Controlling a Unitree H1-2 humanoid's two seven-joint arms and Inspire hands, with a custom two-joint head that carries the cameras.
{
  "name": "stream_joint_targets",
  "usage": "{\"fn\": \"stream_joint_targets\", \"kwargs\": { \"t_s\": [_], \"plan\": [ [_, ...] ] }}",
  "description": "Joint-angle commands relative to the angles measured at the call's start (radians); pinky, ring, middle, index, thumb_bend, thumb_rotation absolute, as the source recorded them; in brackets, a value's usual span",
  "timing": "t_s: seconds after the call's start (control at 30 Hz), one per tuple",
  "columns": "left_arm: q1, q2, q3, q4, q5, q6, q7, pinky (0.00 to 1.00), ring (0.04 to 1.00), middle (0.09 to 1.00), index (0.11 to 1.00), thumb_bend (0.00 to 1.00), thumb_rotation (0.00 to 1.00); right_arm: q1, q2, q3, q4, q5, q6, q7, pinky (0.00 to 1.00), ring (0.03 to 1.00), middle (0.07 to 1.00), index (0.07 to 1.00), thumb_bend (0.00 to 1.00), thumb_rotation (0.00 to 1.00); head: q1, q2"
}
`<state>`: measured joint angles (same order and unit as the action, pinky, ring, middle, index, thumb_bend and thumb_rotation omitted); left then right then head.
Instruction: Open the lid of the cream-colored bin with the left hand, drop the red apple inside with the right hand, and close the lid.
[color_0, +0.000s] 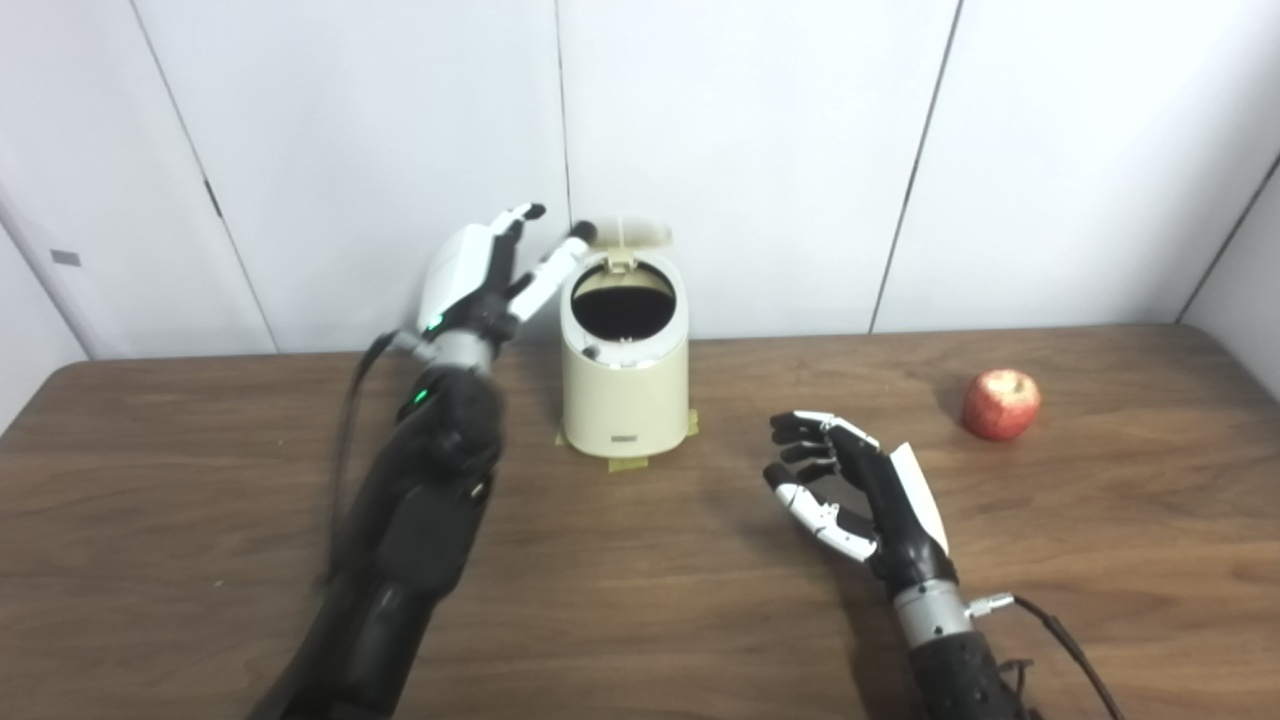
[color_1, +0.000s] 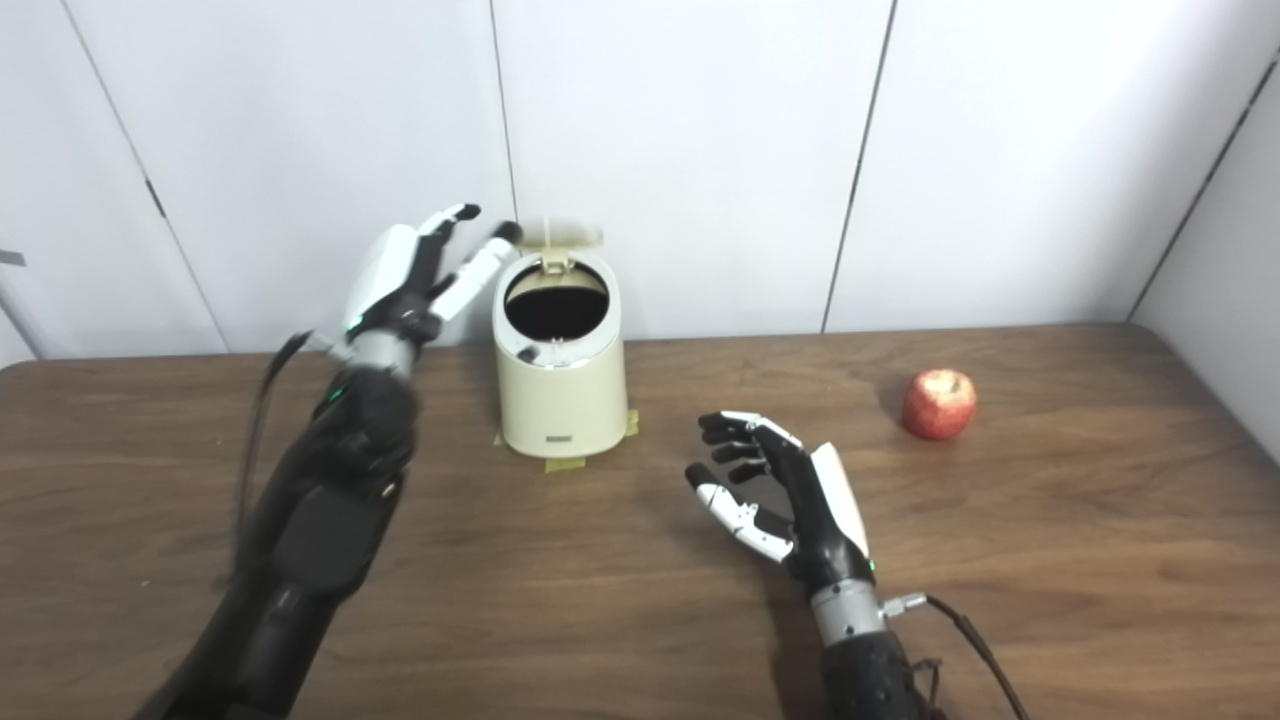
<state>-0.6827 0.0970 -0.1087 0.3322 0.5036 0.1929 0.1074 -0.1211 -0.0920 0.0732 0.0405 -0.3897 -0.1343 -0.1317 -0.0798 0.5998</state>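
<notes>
Left eye view: the bin (color_0: 625, 385) stands near the bench's back edge, taped down so it won't slide. Its lid (color_0: 632, 231) is tipped up, the dark mouth open. The left hand (color_0: 480, 275) is raised beside it, fingers spread, one fingertip at the lid, likely steadying it.

Right eye view: the right hand (color_1: 775, 490) hovers over mid-bench, loosely open and empty; the apple (color_1: 939, 403) sits well apart toward the back right corner, unpicked. Brown wood bench (color_1: 1050, 560), white panelled wall (color_1: 1000, 150) behind

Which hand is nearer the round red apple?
Right. The right hand hovers above the table, apart from the red apple; the left hand is beside the bin's raised lid.
</notes>
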Motion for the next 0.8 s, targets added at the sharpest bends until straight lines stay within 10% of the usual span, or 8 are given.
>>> {"fn": "stream_joint_targets", "kwargs": {
  "t_s": [0.0, 0.1, 0.3, 0.47, 0.77],
  "plan": [
    [-0.002, 0.011, 0.027, -0.073, -0.064, -0.118, 0.031, 0.76, 0.856, 0.881, 0.859, 0.45, 1.00, -0.003, -0.005, -0.005, -0.041, -0.034, -0.019, -0.031, 0.56, 0.658, 0.690, 0.692, 0.26, 0.52, 0.000, -0.001],
    [0.088, 0.019, 0.060, -0.183, -0.128, -0.194, 0.029, 0.69, 0.795, 0.818, 0.802, 0.28, 0.83, -0.006, -0.029, -0.010, -0.124, -0.101, 0.019, -0.022, 0.57, 0.668, 0.698, 0.699, 0.27, 0.61, 0.010, 0.003],
    [0.255, 0.002, 0.131, -0.365, -0.300, -0.252, -0.002, 0.69, 0.780, 0.782, 0.760, 0.24, 0.66, -0.032, -0.116, -0.019, -0.302, -0.228, 0.153, 0.082, 0.51, 0.649, 0.748, 0.731, 0.44, 0.39, 0.009, 0.013],
    [0.376, 0.023, 0.141, -0.474, -0.397, -0.305, -0.057, 0.69, 0.765, 0.767, 0.742, 0.24, 0.76, -0.087, -0.234, -0.021, -0.358, -0.310, 0.206, 0.177, 0.68, 0.782, 0.808, 0.783, 0.73, 0.33, 0.000, 0.016],
    [0.542, 0.070, 0.131, -0.474, -0.428, -0.480, -0.124, 0.73, 0.795, 0.792, 0.757, 0.36, 0.81, -0.228, -0.419, -0.027, -0.360, -0.405, 0.349, 0.409, 0.63, 0.815, 0.896, 0.855, 0.96, 0.42, -0.028, 0.016]
  ]
}}
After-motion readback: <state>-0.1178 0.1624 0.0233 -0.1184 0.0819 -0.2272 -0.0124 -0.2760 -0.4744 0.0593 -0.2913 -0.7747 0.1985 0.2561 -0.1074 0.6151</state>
